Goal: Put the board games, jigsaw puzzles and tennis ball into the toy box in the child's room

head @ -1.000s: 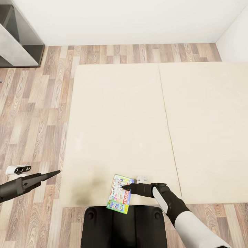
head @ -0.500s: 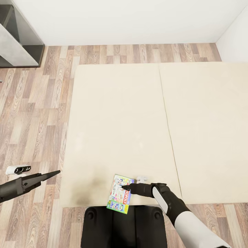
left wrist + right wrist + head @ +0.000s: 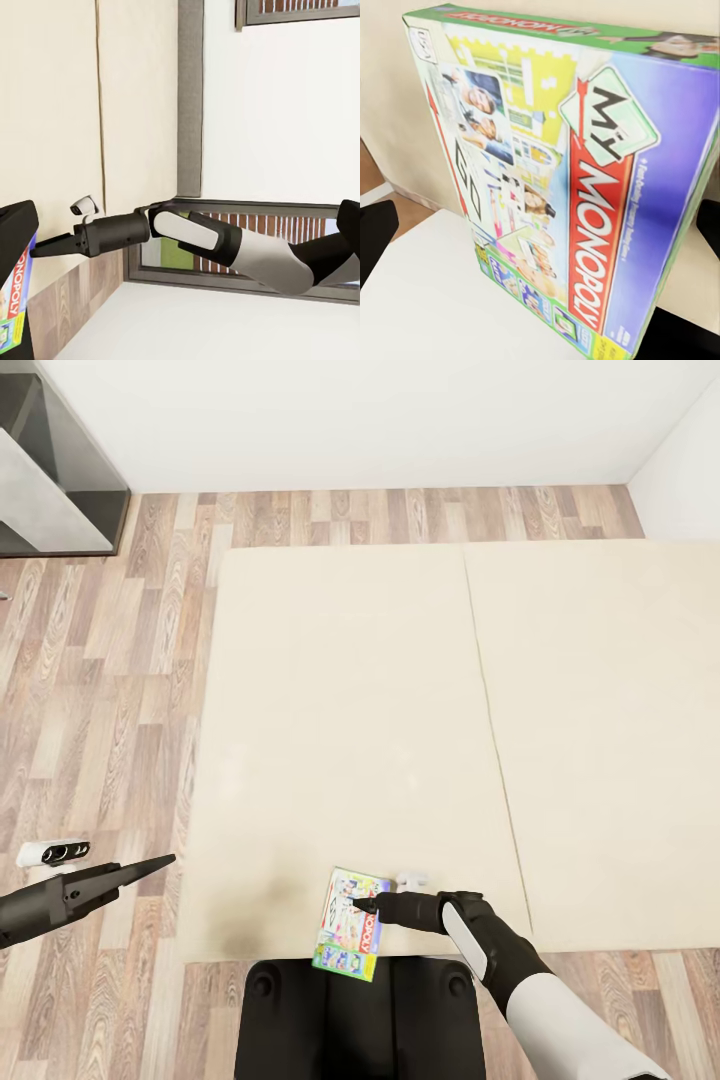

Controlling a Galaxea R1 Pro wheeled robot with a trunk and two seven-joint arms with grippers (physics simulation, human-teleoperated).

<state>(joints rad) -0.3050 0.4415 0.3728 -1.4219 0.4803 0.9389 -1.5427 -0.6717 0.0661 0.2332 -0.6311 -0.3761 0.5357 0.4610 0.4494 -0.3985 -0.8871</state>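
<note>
A green-edged "My Monopoly" board game [image 3: 346, 928] lies flat at the near edge of the beige bed [image 3: 350, 700], its near end sticking out over my dark base. My right gripper [image 3: 358, 903] reaches in from the right over the box's cover. The cover [image 3: 555, 172] looms close in the right wrist view, with dark fingers [image 3: 376, 240] far apart at either side, so that gripper is open. My left gripper [image 3: 166, 859] hangs open and empty over the floor left of the bed. It looks across at the right gripper [image 3: 36, 250] and the box [image 3: 13, 300]. The toy box, puzzles and tennis ball are out of view.
Wood plank floor [image 3: 100, 690] runs along the bed's left and far sides. A grey furniture unit [image 3: 50, 470] stands in the far left corner against the white wall. A grey headboard [image 3: 190, 97] and a window [image 3: 225, 259] show in the left wrist view.
</note>
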